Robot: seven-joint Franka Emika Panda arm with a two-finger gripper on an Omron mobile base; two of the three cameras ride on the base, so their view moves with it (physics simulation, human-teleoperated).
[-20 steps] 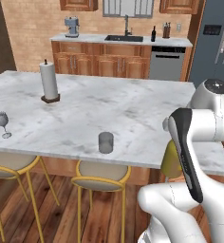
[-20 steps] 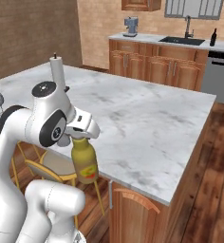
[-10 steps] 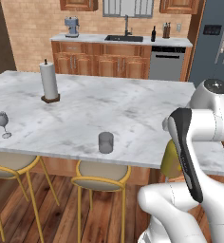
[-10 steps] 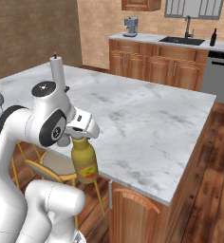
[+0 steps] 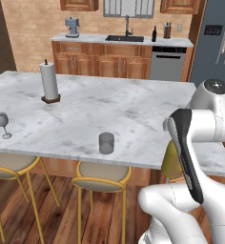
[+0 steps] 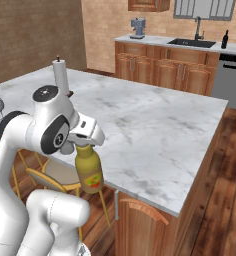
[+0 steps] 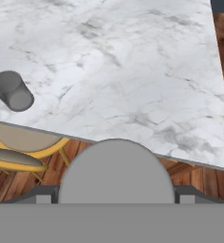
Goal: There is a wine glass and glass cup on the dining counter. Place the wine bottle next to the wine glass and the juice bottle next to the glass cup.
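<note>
1. Clearly, the hand (image 6: 84, 145) has the juice bottle (image 6: 89, 171) by its neck, jaws spread wide around it, at lower left of the right base view.
2. It hangs off the worktop (image 6: 155, 130), just beside the near edge.
3. Left base view: the cup (image 5: 106, 143) stands near the front edge, centre frame.
4. The wine glass (image 5: 2, 123) stands far left, the wine bottle (image 5: 154, 34) at top by the sink.

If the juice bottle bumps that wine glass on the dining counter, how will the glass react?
The wine glass would probably tip easily: its bowl sits high on a thin stem over a small foot. It looks thin and clear, so likely fragile. It stands near the dining counter edge, so a shove might send it off.
</note>
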